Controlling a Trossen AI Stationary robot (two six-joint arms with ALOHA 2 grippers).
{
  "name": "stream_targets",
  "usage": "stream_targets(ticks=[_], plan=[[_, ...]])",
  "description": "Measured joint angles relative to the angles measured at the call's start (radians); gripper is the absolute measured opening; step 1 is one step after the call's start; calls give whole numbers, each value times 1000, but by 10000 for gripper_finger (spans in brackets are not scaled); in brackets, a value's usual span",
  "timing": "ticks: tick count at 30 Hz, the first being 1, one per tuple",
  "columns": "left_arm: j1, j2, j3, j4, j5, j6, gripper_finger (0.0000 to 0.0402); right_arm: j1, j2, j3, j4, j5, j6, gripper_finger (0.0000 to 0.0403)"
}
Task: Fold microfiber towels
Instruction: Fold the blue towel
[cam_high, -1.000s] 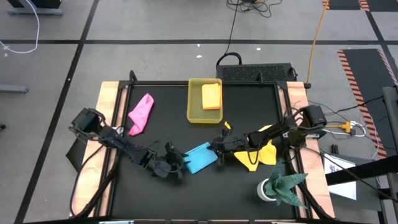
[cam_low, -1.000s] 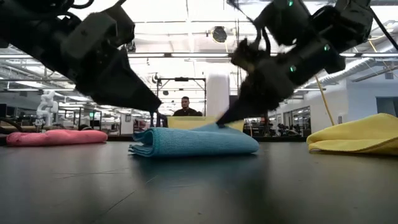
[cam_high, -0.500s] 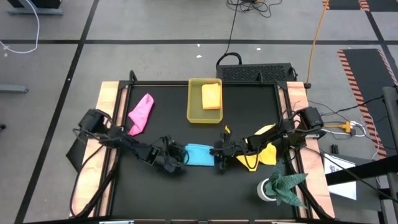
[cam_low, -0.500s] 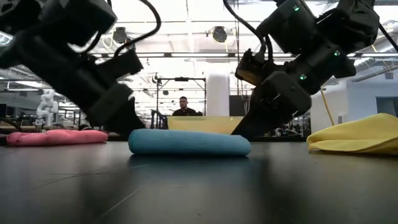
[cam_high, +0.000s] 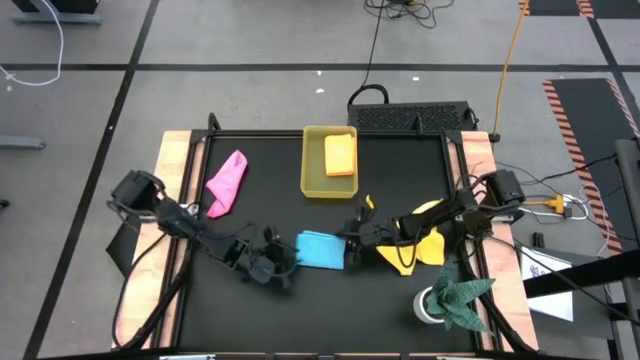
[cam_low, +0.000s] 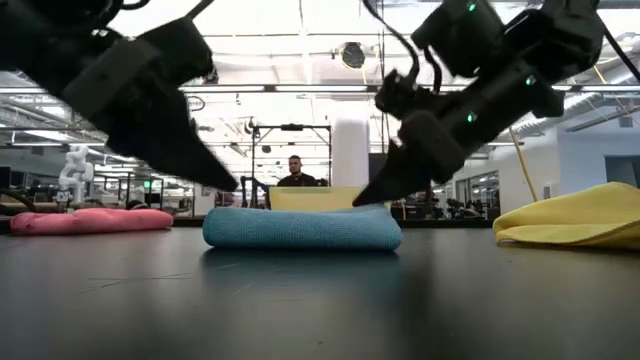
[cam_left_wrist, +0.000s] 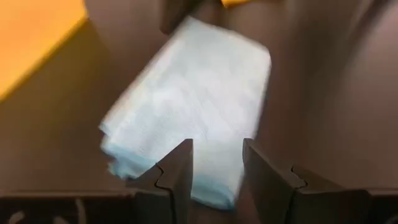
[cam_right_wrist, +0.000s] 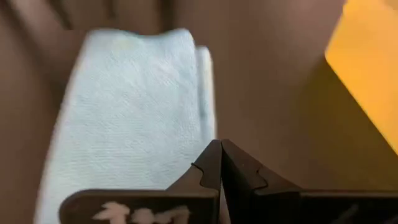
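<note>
At the moment of inspection the light blue towel (cam_high: 321, 250) lay folded into a compact pad on the black table (cam_high: 260, 170), directly between the two sets of fingers. The left gripper (cam_left_wrist: 216, 163) stood at one short edge of the pad, its fingers (cam_left_wrist: 177, 168) parted to a moderate gap with the towel's edge lying just ahead of and beneath them; nothing was seen clamped between them. The right gripper (cam_right_wrist: 219, 163) stood at the opposite edge, its fingers pressed fully together and empty, the tip just beside the towel's side. In the low view both tips sat close above the pad's upper surface, and contact could not be confirmed. Away from the fingers, the orange towel (cam_high: 340, 153) lay folded in the yellow tray (cam_high: 311, 165), the pink towel (cam_high: 227, 182) lay bunched well beyond the left gripper, and the yellow towel (cam_high: 418, 247) lay loose under the right arm. A person (cam_low: 293, 171) was visible in the room behind the table. The fold appeared finished, with transfer to the tray judged the likely next step. The principal hazard was judged to be the pad springing open if lifted by one layer only, since a grip at the left edge might catch just the top ply. A secondary hazard was the closed right tip dragging the towel sideways and skewing the fold.
</note>
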Motion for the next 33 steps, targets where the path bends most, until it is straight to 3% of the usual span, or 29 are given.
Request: stream_targets(ticks=[8,12,21,27,33], plan=[[31,115,0,-5,-65,-37,143,-4,10,1,-79,-41,33,0],[62,82,0,-64,-52,-24,143,16,9,1,-84,-155,71,0],[53,-58,0,-126,-19,12,143,50,-72,1,-162,-156,27,0],[82,-55,0,73,49,147,143,59,-165,1,-265,-111,19,0],[148,31,1,320,167,260,143,98,-190,1,-229,-104,-47,0]])
